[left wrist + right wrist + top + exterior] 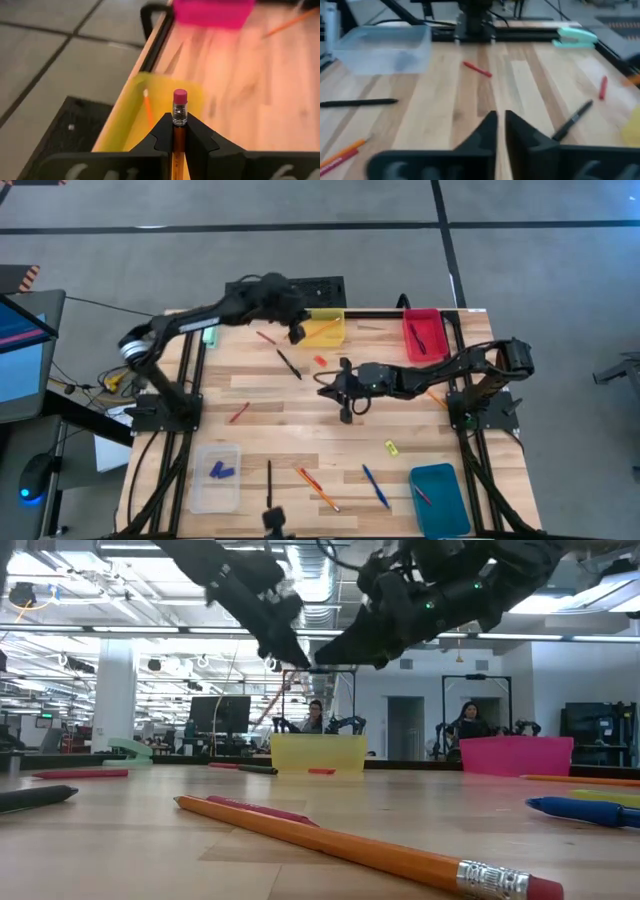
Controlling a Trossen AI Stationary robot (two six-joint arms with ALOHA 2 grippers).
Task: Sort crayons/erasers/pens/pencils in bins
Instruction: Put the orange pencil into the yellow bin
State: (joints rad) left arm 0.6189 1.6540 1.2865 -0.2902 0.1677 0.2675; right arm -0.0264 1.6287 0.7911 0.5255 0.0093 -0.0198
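1. Near edge of the light wooden slatted surface: clear see-through plastic bin at the left corner with blue erasers inside; teal-blue plastic bin at the right corner; long orange pencil, blue pen and black pen between them.
2. Mid-surface: right hand, fingers nearly together, nothing held.
3. Far edge: left hand over the yellow plastic bin, clamped on an orange pencil with pink eraser tip. Red plastic bin at the right.

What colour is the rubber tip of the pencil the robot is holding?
Pink, clearest in the left wrist view.
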